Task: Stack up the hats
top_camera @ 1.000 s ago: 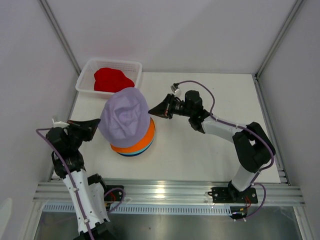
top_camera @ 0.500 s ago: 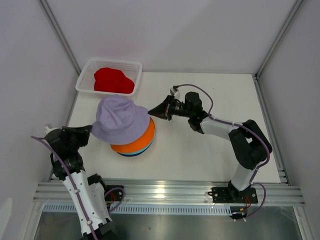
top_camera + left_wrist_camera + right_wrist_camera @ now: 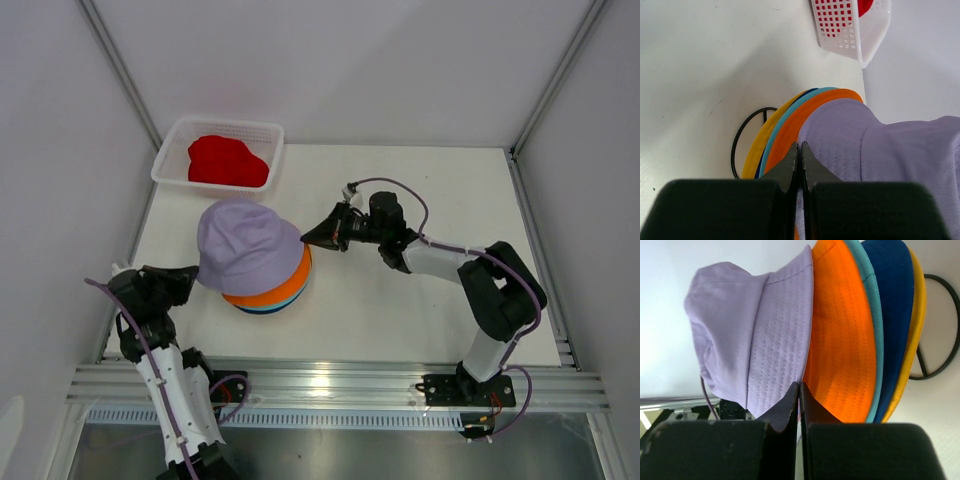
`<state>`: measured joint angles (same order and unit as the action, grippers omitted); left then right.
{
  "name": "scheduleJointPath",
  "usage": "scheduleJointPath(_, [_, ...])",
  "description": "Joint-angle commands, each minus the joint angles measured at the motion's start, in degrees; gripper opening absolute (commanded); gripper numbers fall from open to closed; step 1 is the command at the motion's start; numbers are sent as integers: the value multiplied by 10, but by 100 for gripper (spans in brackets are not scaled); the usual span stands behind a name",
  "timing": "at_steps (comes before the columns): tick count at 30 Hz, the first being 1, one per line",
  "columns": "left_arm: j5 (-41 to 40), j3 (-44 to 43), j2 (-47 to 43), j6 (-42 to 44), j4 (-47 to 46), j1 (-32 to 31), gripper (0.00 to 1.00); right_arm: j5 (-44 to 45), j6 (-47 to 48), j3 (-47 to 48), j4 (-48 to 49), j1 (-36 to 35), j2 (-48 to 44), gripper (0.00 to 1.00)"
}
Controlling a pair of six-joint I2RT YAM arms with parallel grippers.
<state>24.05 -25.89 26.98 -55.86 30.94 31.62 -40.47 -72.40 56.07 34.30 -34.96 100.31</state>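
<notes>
The lavender hat (image 3: 247,243) sits crown-up over the stack, above the orange hat (image 3: 287,285) and the teal, navy and yellow hats. My left gripper (image 3: 192,279) is shut on its left brim; fabric shows between the jaws of this gripper (image 3: 800,146), beside the lavender hat (image 3: 880,150). My right gripper (image 3: 306,237) is shut at the right brim edge. In the right wrist view, this gripper (image 3: 799,385) meets the lavender hat (image 3: 750,330), next to the orange (image 3: 840,340), teal (image 3: 871,315), navy (image 3: 892,300) and yellow (image 3: 917,315) brims. The red hat (image 3: 225,160) lies in the basket.
The white mesh basket (image 3: 225,123) stands at the back left corner, and its wall (image 3: 840,25) shows in the left wrist view. A black wire stand (image 3: 945,340) carries the stack, its ring (image 3: 737,145) resting on the table. Walls close the table on three sides.
The lavender hat has come down from a raised, tilted pose onto the stack. My left gripper dropped toward the near edge with the brim. The right gripper shifted slightly nearer.
</notes>
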Motion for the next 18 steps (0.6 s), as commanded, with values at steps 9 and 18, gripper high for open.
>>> scheduleJointPath(9, [9, -62, -5, 86, -20, -22, 1, 50, 170, -25, -182, 1, -114, 0])
scheduleJointPath(18, [-8, 6, -29, 96, -25, -48, 1, 87, 229, -47, -205, -8, -86, 0])
